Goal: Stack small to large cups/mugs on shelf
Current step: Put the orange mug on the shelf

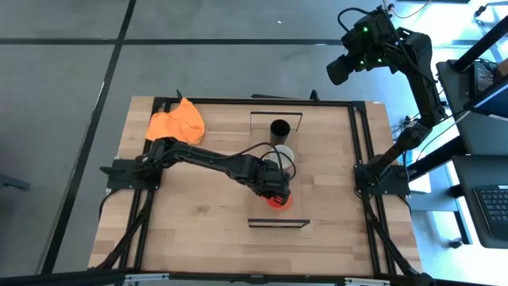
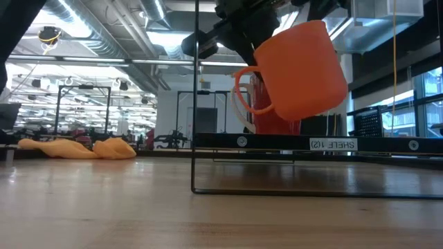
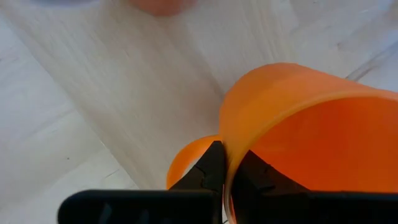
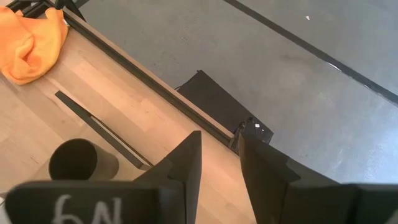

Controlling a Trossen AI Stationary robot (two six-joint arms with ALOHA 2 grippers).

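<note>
Honestly, my left pincer (image 3: 227, 168) pinches only the tilted orange mug's (image 2: 297, 69) rim, so it could slip onto the shelf (image 1: 266, 171).

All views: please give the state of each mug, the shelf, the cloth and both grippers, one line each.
Orange mug: lifted, tilted, above the shelf.
Left gripper: shut on the orange mug's rim.
Red mug: on the shelf, mostly hidden.
Black mug: upright on the shelf.
Cloth: crumpled on the table.
Right gripper: open, raised off the table's far right corner.
</note>
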